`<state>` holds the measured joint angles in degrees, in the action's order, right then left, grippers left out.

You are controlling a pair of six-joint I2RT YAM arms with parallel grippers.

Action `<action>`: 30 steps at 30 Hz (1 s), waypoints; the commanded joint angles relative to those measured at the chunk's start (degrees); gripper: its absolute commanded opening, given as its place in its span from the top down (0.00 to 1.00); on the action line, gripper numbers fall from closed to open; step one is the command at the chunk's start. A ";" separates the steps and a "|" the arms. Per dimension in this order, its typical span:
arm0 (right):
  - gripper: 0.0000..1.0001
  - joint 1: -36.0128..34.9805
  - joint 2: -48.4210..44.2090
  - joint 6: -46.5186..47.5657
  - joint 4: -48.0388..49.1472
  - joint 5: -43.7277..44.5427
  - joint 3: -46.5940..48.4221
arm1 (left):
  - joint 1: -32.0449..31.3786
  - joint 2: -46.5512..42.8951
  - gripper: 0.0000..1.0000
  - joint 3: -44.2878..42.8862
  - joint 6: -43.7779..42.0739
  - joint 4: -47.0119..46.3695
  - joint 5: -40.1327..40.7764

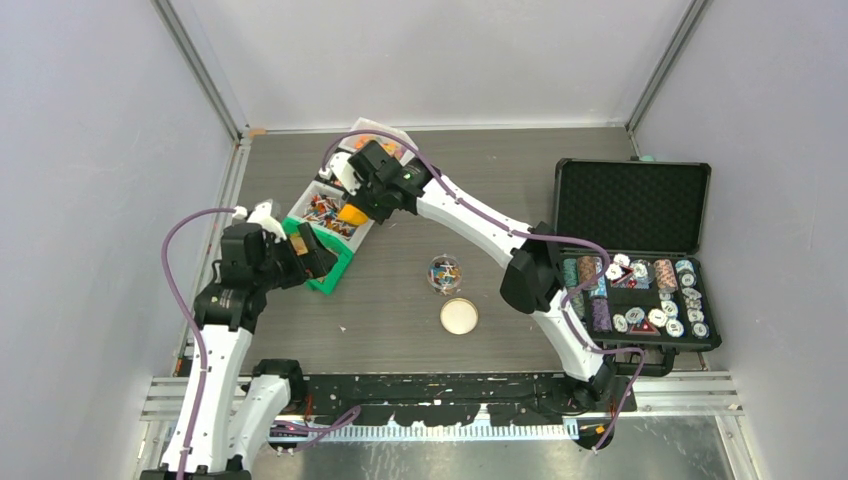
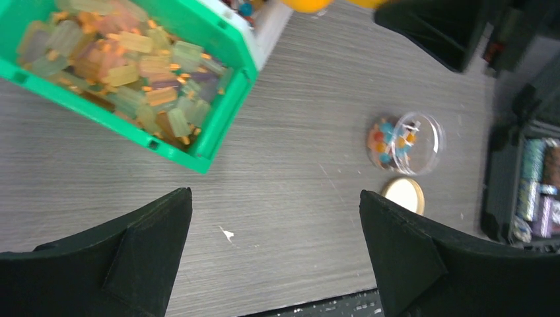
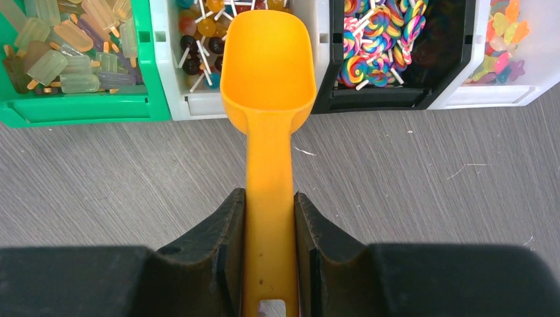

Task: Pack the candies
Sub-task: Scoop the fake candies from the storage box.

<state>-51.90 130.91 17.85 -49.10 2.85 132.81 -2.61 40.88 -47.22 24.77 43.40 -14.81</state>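
Stretched far forward, the right hand [image 3: 269, 198] grips the scoop [image 3: 267, 72] at the candies [image 3: 198, 30]; the left hand [image 2: 274, 201] hangs open above the desk [image 2: 297, 165].

— Left arm [image 1: 225, 340]?
— It rises from its base toward 12 o'clock, and the wrist bends off toward 3. Left gripper [image 2: 274, 198]: jaws wide apart.
— And the right arm [image 1: 470, 215]?
— Elbow up, forearm stretched toward 10 o'clock. Right gripper [image 3: 269, 196]: fingers pinched on the scoop [image 3: 267, 72] handle.
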 commanded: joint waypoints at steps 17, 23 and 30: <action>1.00 0.32 3.91 4.64 1.51 -5.36 7.42 | 19.17 37.90 0.24 -21.25 9.47 -14.78 10.39; 1.00 -1.15 5.19 6.40 1.15 0.24 7.28 | 19.66 50.93 0.36 -24.92 7.41 -16.51 10.26; 1.00 -2.08 7.68 8.32 2.40 2.71 8.32 | 20.48 61.38 0.50 -30.74 7.48 -13.76 2.10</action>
<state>-53.25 137.80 24.45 -49.23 3.79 138.23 17.30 100.07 -73.06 32.67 29.69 -7.40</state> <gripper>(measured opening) 0.326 0.507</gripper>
